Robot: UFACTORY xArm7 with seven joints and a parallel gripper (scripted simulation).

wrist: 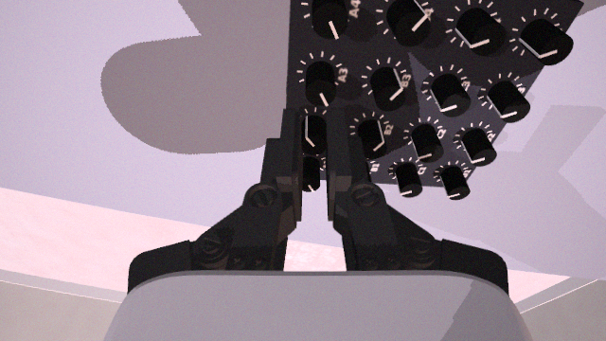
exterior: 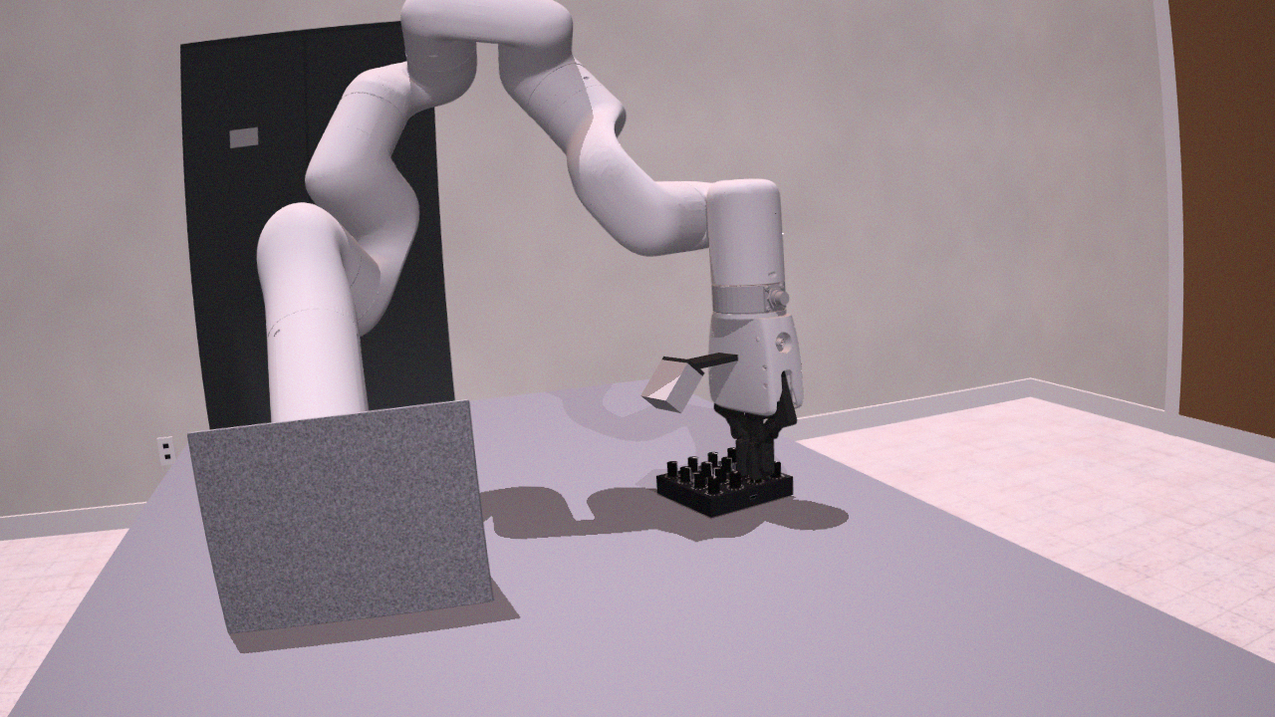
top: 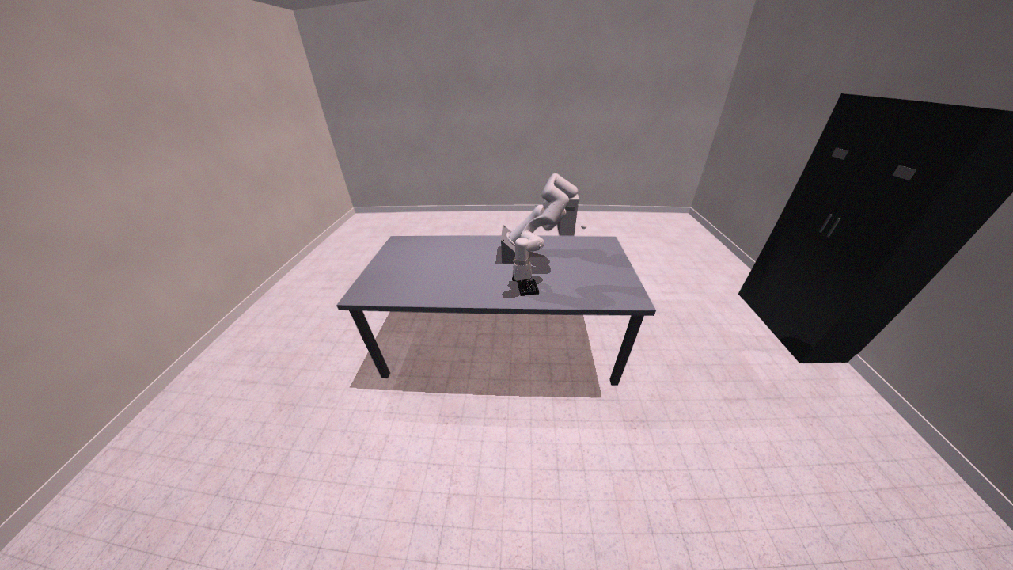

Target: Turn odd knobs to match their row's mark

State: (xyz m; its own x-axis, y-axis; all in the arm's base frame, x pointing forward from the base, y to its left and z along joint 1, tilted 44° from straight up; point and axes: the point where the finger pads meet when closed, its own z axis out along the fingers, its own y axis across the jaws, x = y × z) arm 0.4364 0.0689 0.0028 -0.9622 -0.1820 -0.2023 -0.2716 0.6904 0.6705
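Note:
The black knob box (top: 528, 286) (exterior: 723, 495) (wrist: 352, 59) stands on the grey table (top: 425, 276) (exterior: 802, 605), near its front edge in the top view. My gripper (top: 525, 280) (exterior: 756, 465) (wrist: 313, 134) points straight down over the box's row A edge. Its fingers are shut on knob A2 (wrist: 315, 134). Knob A1 (wrist: 311, 174) shows through the gap between the fingers, farther from the camera. Knobs A3 (wrist: 320, 82) and A4 (wrist: 329, 19) lie nearer to the camera, with white lines at a similar angle. A2's line sits at a different angle.
A grey speckled panel (exterior: 339, 512) (top: 506, 237) stands on the table by the arm's base. A black cabinet (top: 885, 226) (exterior: 231, 222) stands against the wall. The wrist camera block (exterior: 670, 384) sticks out beside the gripper.

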